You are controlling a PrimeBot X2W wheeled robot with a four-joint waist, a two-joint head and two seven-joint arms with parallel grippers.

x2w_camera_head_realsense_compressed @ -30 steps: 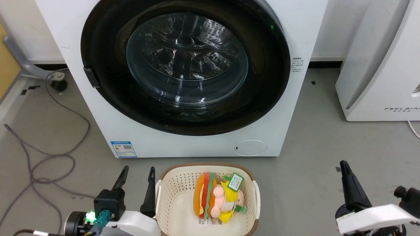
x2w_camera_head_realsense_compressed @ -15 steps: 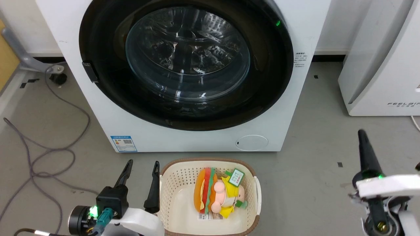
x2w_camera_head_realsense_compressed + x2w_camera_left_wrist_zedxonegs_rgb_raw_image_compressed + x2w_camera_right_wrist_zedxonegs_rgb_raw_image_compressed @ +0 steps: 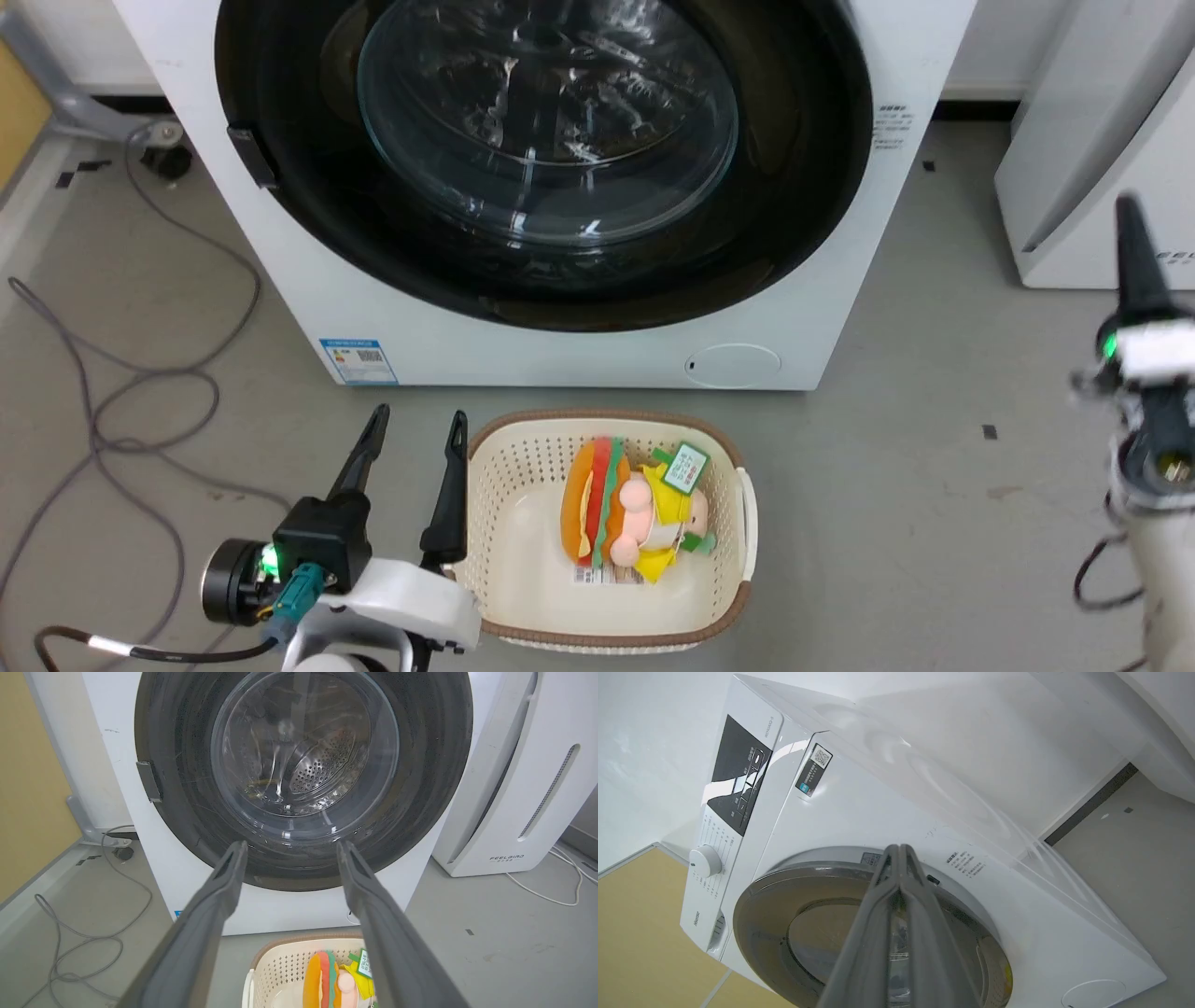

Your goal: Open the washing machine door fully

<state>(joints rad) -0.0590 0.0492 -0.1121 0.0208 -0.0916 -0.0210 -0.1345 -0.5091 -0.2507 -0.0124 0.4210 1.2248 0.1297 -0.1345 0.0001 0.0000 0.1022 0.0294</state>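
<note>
Both clear of the washing machine door (image 3: 546, 140): left gripper (image 3: 419, 415) wide, right gripper (image 3: 1128, 210) pinched shut; I'd hook its right edge slowly.

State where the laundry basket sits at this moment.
Head view, lower centre: the basket sits on the floor in front of the washing machine, the left gripper beside it on the left.

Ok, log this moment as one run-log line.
washing machine door: slightly ajar, untouched | left gripper: open, beside basket | right gripper: shut, empty, right of washing machine
</note>
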